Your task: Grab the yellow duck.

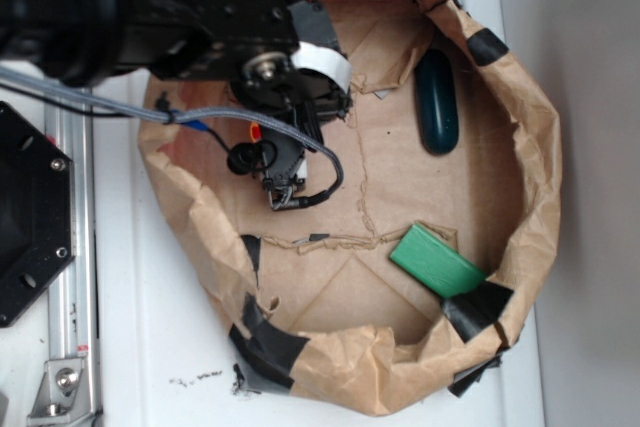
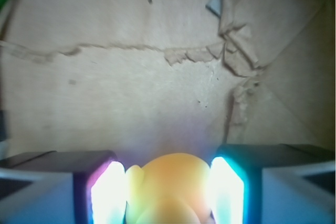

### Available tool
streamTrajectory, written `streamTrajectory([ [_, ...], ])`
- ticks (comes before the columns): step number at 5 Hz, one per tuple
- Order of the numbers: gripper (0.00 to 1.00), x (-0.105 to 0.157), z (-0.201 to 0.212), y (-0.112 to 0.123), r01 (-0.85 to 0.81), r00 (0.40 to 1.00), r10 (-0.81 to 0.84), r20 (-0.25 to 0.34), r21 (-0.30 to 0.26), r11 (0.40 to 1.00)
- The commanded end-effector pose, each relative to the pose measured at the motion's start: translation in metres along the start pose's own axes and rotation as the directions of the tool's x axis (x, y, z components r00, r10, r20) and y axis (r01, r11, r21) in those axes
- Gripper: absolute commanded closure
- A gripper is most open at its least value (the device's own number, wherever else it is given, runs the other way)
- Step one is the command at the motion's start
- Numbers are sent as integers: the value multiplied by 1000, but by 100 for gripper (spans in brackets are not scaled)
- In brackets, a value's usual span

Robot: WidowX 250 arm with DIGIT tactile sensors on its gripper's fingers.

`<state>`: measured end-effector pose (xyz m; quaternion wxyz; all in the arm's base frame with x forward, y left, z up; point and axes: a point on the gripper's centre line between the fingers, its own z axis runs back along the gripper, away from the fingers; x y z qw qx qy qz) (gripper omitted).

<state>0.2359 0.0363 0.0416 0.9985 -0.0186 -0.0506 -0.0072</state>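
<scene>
While the gripper (image 2: 168, 192) sits at the wrist frame's bottom centre, its fingers (image 2: 107, 192) press both sides of the duck (image 2: 170, 182); its heading and long axis can't be told

White table (image 1: 150, 347); taped brown paper basin (image 1: 540, 147) on it, black base plate (image 1: 25, 217) alongside.

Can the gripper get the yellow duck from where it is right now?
Probably yes. In the wrist view the yellow duck sits right between the gripper fingers, with nothing in between. Whether they already squeeze it is unclear. In the exterior view the arm hides the duck.
</scene>
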Motion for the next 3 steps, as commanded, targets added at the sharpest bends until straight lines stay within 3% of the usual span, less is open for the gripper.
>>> streamTrajectory([
  [1, 100, 51, 98, -31, -98, 993, 97, 66, 9, 995],
  [2, 100, 54, 101, -38, -104, 994, 105, 18, -21, 994],
  [3, 100, 50, 87, -43, -120, 986, 117, -122, -20, 993],
])
